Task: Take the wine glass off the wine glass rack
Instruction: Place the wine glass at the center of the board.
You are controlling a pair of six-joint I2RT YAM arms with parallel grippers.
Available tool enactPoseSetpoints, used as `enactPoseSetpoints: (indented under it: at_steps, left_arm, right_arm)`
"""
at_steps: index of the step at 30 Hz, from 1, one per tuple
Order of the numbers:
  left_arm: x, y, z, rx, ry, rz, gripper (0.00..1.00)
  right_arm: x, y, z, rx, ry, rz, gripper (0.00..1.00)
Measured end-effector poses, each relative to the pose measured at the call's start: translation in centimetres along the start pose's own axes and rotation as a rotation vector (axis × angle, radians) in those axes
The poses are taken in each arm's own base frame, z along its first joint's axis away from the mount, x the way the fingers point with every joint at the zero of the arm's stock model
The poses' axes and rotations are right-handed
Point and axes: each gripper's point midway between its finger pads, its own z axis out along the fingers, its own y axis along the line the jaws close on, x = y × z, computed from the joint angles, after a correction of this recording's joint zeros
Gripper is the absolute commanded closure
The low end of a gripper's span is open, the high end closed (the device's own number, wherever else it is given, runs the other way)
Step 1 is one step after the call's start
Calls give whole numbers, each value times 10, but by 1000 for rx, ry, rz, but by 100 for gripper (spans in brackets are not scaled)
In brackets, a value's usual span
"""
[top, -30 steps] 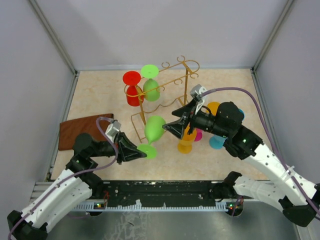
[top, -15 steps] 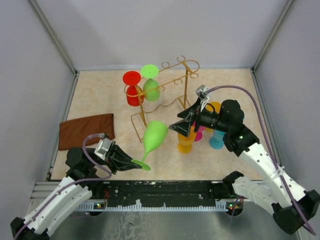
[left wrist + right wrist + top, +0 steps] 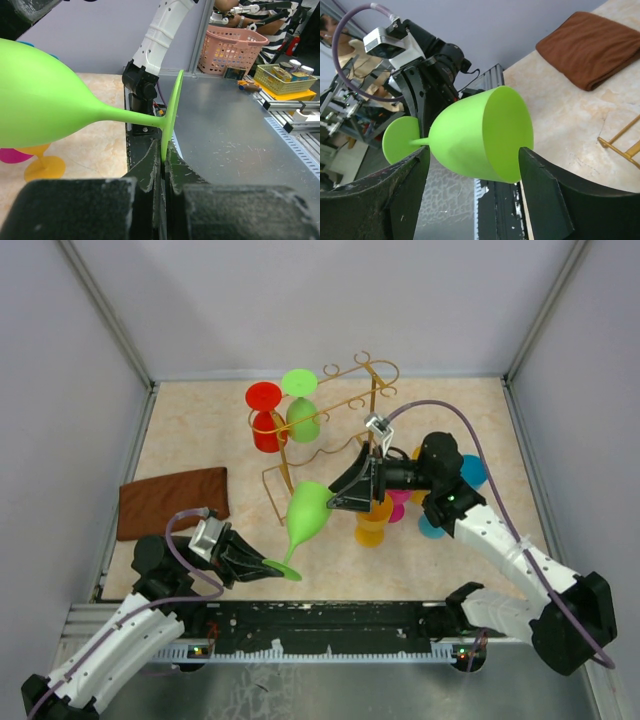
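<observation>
The lime-green wine glass is off the wine glass rack, held nearly on its side above the counter's near edge, left of middle. Its long axis runs from the foot, nearest the near-left corner, up and away to the bowl. The bowl's mouth points toward the rack's wavy base and the right arm. The left fingers are pinched tight on the foot's rim. That arm lies low, wrist aimed rightward along the near edge. The right arm reaches in from the near-right corner, elbow bent, wrist turned left. The right fingers stand wide apart, one either side of the bowl's mouth, not closed on it. Whether they touch it I cannot tell.
</observation>
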Motion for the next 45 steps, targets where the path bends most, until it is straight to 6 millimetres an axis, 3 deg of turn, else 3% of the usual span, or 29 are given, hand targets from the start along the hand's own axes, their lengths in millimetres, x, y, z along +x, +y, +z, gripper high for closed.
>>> enactPoseSetpoints:
  at_steps: [3,7,17,23,26,31,37,41,45]
  left_arm:
    - [0,0,0,0,1,3,100]
    - [1,0,0,4,3,3,100]
    - [-4,-11,1,60,13,33,100]
    - [-7,-15,1,79,17,48,100]
    - [-6,-16,0,82,19,47,100]
    - [-4,-15,0,79,27,33,100]
    - [1,-12,0,69,40,35,92]
    - [5,-9,-1,57,50,17,88]
    - [10,-5,-1,36,63,-11,73]
  right_arm:
    - [2,4,1,-34,6,19,38]
    - [0,16,1,-102,13,21,61]
    - [-2,45,-4,-297,-9,42,61]
    - [-1,56,-4,-342,-1,19,75]
    - [4,51,1,-327,21,31,81]
    - [3,41,10,-253,62,40,100]
    - [0,57,2,-230,74,-34,100]
    - [2,55,1,-211,75,-42,100]
    - [5,51,2,-193,79,-35,100]
